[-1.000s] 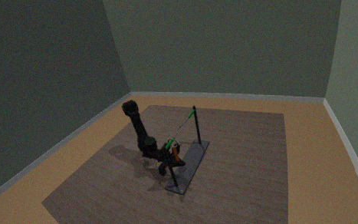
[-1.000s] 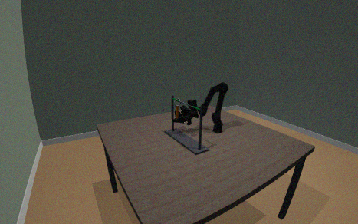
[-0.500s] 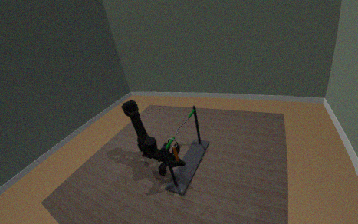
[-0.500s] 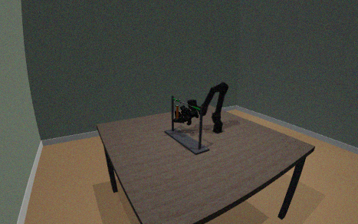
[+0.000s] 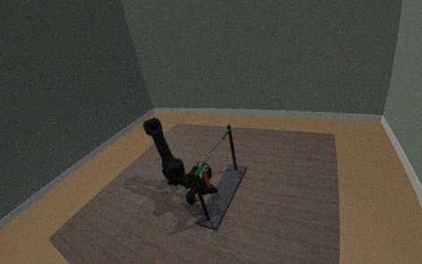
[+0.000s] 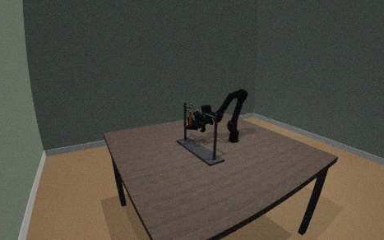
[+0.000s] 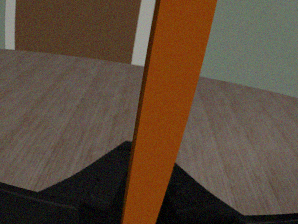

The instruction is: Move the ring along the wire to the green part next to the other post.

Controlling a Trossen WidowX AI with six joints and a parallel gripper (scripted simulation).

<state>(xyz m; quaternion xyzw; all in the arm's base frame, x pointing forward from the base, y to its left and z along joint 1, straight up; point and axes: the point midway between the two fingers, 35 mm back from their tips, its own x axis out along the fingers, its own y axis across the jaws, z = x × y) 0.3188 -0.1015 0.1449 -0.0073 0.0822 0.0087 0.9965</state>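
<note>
The ring (image 5: 199,163) hangs around the green part (image 5: 201,169) next to the near post (image 5: 203,204) in the top view, which is the left post (image 6: 185,129) in the exterior view. Its orange handle (image 5: 207,179) (image 6: 190,118) (image 7: 167,90) points down, slightly tilted in the wrist view. My gripper (image 5: 209,184) (image 6: 191,125) (image 7: 139,152) is shut on the handle's lower part, below the wire. The thin grey wire (image 5: 216,146) runs to the other green part (image 5: 226,134) (image 6: 210,116) at the other post (image 5: 232,151) (image 6: 215,140). Exact ring-to-wire contact is too small to tell.
Both posts stand on a long grey base (image 5: 229,190) (image 6: 201,152) on the wooden table (image 5: 288,181) (image 6: 258,177). The arm (image 5: 163,149) (image 6: 237,111) reaches in from the side of the wire; its wrist is close to the near post in the top view.
</note>
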